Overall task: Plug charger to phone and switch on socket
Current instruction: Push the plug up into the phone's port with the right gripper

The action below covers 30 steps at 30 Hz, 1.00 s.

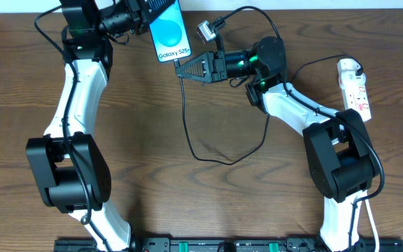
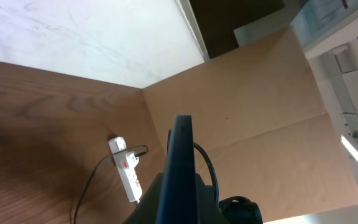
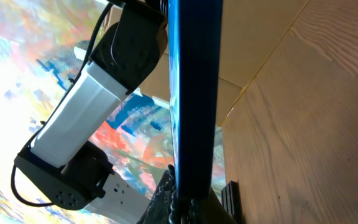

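Note:
The phone [image 1: 168, 29], its blue screen reading "Galaxy S25+", is held above the table's far edge by my left gripper [image 1: 145, 15], which is shut on its top end. It shows edge-on in the left wrist view [image 2: 180, 158] and the right wrist view [image 3: 194, 87]. My right gripper [image 1: 182, 68] is shut on the charger plug tip at the phone's bottom edge [image 3: 188, 202]. The thin black charger cable [image 1: 187, 129] hangs down, loops over the table and runs to the white adapter [image 1: 348, 68] on the socket [image 1: 356, 91], which also shows in the left wrist view [image 2: 127, 169].
The socket lies at the table's far right edge, its white cord running off the table. A cardboard wall [image 2: 253, 99] stands on each side of the table. The right arm's thicker black cable [image 1: 247, 10] arches above its wrist. The left arm [image 3: 98, 87] fills the right wrist view's left side.

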{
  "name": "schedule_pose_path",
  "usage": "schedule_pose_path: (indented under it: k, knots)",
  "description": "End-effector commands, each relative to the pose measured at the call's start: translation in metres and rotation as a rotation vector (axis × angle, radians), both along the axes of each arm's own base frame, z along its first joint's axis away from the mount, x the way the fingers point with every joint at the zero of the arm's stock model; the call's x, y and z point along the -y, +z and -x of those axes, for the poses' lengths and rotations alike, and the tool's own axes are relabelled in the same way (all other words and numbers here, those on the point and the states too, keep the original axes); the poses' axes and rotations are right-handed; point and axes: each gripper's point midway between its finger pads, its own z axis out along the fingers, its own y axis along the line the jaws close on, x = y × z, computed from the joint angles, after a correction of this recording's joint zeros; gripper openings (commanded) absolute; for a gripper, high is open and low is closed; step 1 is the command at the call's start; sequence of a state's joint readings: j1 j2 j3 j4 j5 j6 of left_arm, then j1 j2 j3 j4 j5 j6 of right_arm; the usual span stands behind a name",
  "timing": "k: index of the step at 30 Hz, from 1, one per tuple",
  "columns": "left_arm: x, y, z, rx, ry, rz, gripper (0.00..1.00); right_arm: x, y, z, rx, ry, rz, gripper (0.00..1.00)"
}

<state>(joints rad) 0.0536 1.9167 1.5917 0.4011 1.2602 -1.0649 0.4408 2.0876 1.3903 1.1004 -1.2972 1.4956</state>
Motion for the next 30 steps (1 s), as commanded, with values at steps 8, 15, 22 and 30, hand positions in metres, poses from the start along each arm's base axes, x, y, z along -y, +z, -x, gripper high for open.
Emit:
schedule_pose_path:
  k: [8, 15, 22, 30]
  knots:
    - [0.019, 0.01, 0.026, 0.048, -0.129, -0.01, 0.07, 0.004, 0.006, -0.029, -0.023, -0.146, -0.05, 0.01]
    - [0.014, 0.01, 0.023, 0.049, -0.11, -0.011, 0.07, 0.004, 0.003, -0.02, -0.013, -0.095, -0.031, 0.86]
    - [-0.01, 0.01, 0.017, 0.047, -0.067, -0.011, 0.07, 0.005, -0.001, -0.011, -0.002, -0.044, -0.011, 0.99]
    - [-0.033, 0.009, 0.02, 0.04, -0.067, -0.011, 0.07, 0.006, -0.038, -0.021, -0.012, -0.056, 0.082, 0.99]
